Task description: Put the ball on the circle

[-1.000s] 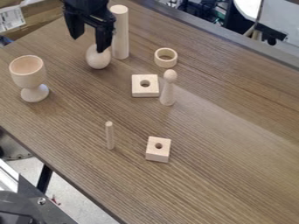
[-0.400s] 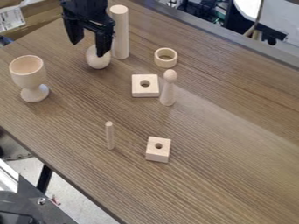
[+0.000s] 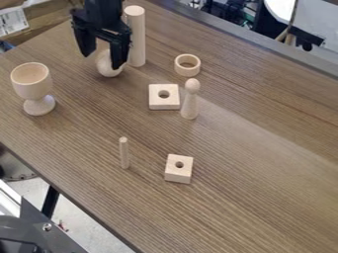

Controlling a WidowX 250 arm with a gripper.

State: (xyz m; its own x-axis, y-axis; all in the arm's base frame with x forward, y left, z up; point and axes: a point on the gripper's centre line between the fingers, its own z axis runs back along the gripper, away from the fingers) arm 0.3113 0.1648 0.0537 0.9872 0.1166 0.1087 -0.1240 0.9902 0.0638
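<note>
Your ball (image 3: 106, 68) sits on the counter (image 3: 251, 158), off the ring (image 3: 188, 72) and well apart from it. Your claw (image 3: 102, 62) hangs over the ball with its two fingers spread — one partly hides it from view. Just beside the ball, you have the tall cylinder (image 3: 136, 37) upright; the cup (image 3: 31, 86) stands farther off. Near the ring are the square block (image 3: 163, 104) and the peg doll (image 3: 190, 105) — both upright pieces, doll and cylinder, are wooden-looking.
</note>
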